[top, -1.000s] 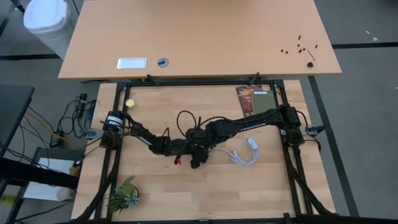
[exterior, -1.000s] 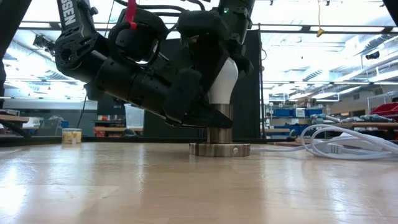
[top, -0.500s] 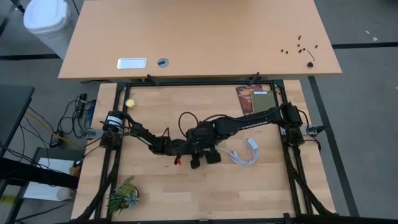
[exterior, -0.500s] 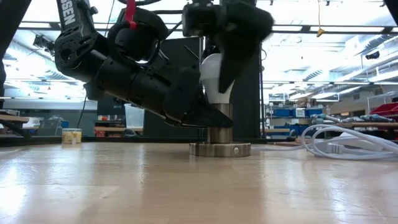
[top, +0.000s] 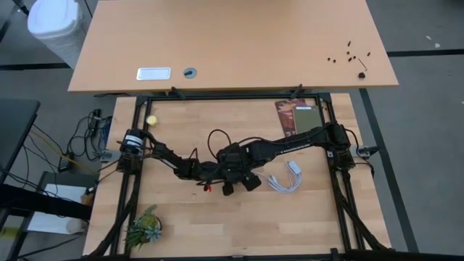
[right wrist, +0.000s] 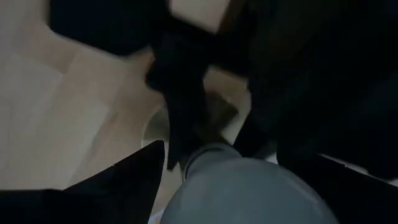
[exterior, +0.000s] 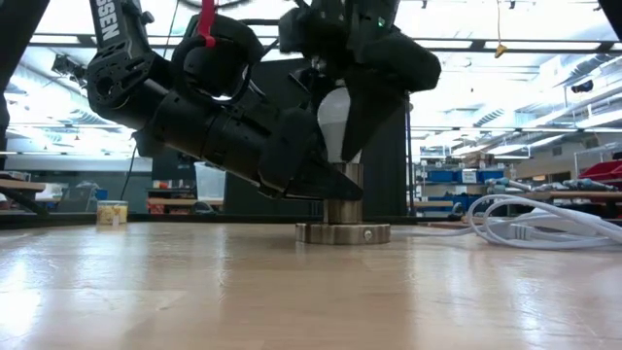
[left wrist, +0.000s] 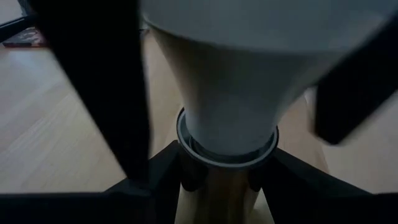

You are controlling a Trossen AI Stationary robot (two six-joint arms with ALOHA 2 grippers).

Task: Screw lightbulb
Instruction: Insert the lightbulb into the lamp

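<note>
Two dark arms meet over the small white frosted lightbulb (exterior: 335,122)

Left gripper (exterior: 326,185) clamps the grey metal socket (exterior: 343,219) (low, slanted); right gripper (exterior: 345,107), descending from above, open around the dome.

In the high view the lightbulb and its socket are hidden beneath the two arms, which meet near the middle of the tabletop (top: 181,225).

In the low view the right end effector (exterior: 342,107) covers the top of the lightbulb (exterior: 333,126), so whether its fingers touch the glass cannot be told.

The left end effector (exterior: 326,185) hides part of the socket (exterior: 342,231) stem.

The left wrist view cuts off the bulb's dome at its edge. The right wrist view is blurred; only the bulb's rounded top (right wrist: 239,190) reads.
</note>
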